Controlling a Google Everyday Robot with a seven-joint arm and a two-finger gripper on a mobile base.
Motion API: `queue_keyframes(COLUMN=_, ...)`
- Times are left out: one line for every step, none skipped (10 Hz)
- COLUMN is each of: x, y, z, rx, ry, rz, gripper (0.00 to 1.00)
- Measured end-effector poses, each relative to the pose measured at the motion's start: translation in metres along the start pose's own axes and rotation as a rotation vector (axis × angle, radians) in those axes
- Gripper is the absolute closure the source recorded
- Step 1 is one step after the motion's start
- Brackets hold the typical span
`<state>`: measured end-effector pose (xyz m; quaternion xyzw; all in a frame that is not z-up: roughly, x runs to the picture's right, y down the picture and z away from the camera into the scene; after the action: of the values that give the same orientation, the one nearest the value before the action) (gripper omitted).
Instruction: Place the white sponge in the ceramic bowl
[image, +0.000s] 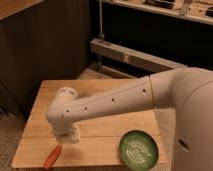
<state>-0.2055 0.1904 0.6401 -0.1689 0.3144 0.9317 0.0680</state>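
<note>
- Sponge (70, 135): cannot be made out; the small off-white block near the front left, at the arm's wrist end, is the gripper, above the wooden tabletop; only part of it shows past the wrist.
- Gripper (65, 131): at the arm's lower end, pointed down, well above the bare tabletop. Fingers hidden by the wrist housing; they are shut, but whether they grip the sponge cannot be told.
- Bowl (139, 148): round, green, pale line pattern inside; front right of the tabletop, well apart from the gripper, to the gripper's right along the front edge.
- Key relation: no sponge lies on the tabletop below the gripper; its long axis cannot be read. Bowl lies to the right and slightly nearer the front edge, so the carry would likely run rightward.
- Arm (110, 102): white, stretched from the body at right, across the tabletop, down and left to the wrist.
- Also present: orange-red object (52, 157), front left, just in front of the gripper.
</note>
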Motion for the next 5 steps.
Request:
queue_keyframes(x=0.001, y=0.009, z=-0.022, rx=-0.001, ry=0.009, rz=0.022, gripper=1.0)
queue_keyframes(x=-0.001, y=0.015, z=-0.037, rx=0.0, ry=0.021, rz=0.044, gripper=1.0)
queue_keyframes(x=-0.002, y=0.018, z=-0.044, rx=0.003, ry=0.029, rz=0.057, gripper=1.0)
queue_keyframes(x=-0.007, y=0.024, z=-0.05, rx=0.007, ry=0.041, rz=0.087, gripper=1.0)
queue_keyframes(x=-0.016, y=0.029, z=-0.05, rx=0.009, ry=0.048, rz=0.118, gripper=1.0)
